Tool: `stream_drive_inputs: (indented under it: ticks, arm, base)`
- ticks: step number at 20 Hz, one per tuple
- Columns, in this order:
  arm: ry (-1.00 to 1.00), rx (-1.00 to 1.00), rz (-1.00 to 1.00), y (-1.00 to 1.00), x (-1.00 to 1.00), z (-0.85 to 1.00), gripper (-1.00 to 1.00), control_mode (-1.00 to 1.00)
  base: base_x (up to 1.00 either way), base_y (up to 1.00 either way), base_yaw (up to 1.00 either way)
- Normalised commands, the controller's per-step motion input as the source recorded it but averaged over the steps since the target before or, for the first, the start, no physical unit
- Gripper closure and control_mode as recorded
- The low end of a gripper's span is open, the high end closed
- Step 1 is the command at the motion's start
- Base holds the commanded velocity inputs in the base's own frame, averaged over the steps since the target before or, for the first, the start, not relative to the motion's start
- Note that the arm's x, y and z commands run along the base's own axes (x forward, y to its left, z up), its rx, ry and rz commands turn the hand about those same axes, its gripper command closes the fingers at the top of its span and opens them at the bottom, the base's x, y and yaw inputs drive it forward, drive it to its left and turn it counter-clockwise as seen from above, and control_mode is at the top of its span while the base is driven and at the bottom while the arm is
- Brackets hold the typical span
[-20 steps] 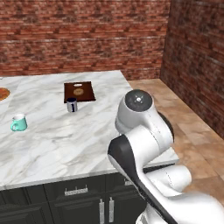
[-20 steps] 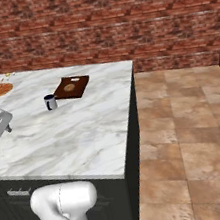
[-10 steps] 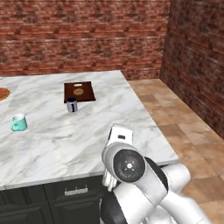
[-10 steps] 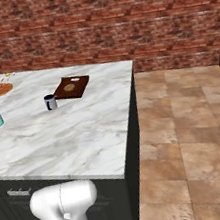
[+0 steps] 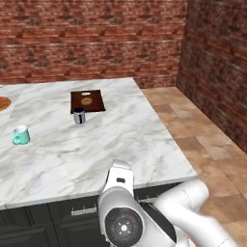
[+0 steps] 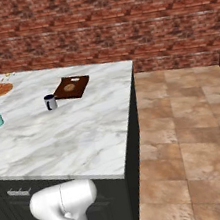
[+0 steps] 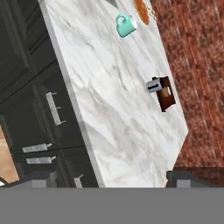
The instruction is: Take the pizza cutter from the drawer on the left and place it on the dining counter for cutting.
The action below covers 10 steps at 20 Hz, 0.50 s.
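The white arm [image 5: 144, 217] has swung down in front of the white marble counter [image 5: 96, 144] toward the black silver-handled drawer [image 7: 41, 113], its pincer [image 7: 109, 177] apart and empty.

White, grey-veined marble desk [image 5: 96, 149] tops black cabinets; the shut, flat black drawer [image 7: 46, 109] with short silver bar handle sits just under the desk's front edge.

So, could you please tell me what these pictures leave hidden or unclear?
- Pizza cutter: the drawers are closed, so their contents are hidden.
- Gripper: in the hand view the grey band cuts off the fingertips; holding anything can't be told.
- Item on the board: too small to identify.
- Orange disc: cut by the left base view's edge.
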Motion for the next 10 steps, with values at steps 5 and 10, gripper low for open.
stream_drive_inputs:
  ticks: [5,10]
  arm:
    - [0.00,-0.07,0.10,0.01,-0.04,-0.70,-1.00,-1.00]
    - [0.00,-0.09,0.11,0.00,0.01,-0.72,-1.00,-1.00]
  base:
    - [0.00,0.00,0.00]
    - [0.00,0.00,0.00]
